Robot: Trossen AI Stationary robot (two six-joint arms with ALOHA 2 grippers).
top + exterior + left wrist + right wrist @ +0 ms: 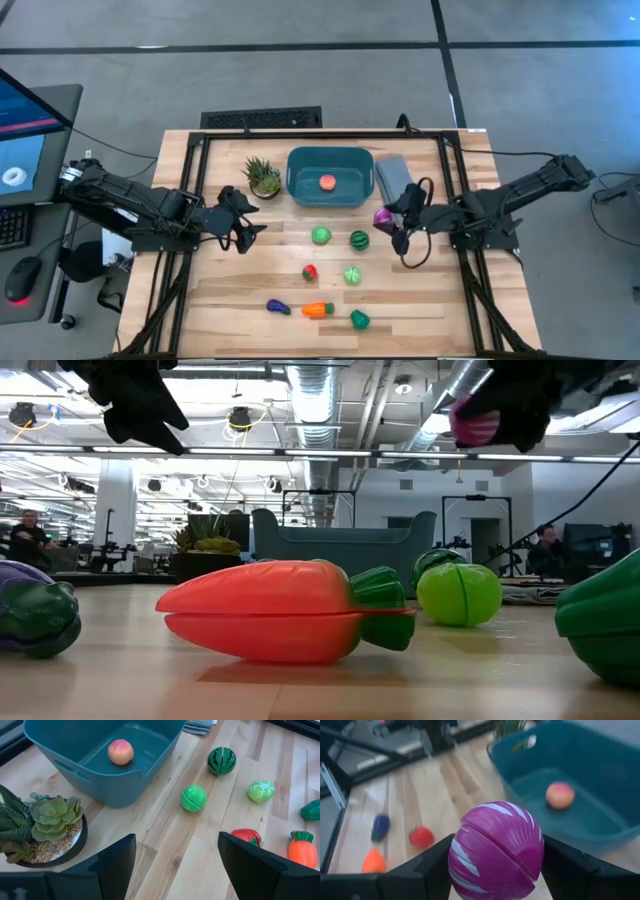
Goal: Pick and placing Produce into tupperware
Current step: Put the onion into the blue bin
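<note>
The teal tub (329,178) stands at the table's far middle with a pink peach (327,182) inside. My right gripper (392,218) is shut on a magenta ball (496,851), lifted above the table just right of the tub. My left gripper (246,222) is open and empty, left of the produce. On the table lie a green ball (320,236), a watermelon (359,240), a strawberry (310,271), a light green ball (352,275), an eggplant (277,307), a carrot (316,310) and a dark green piece (359,320). My right gripper pinches the magenta ball's two opposite sides (457,865) between its two fingers. The ball is lifted clear of the table, as the low view (474,422) shows.
A spiky potted plant (263,177) stands left of the tub. A flat grey slab (392,176) lies right of the tub, under my right gripper's side. Black frame rails (190,200) run along the table's left and right sides.
</note>
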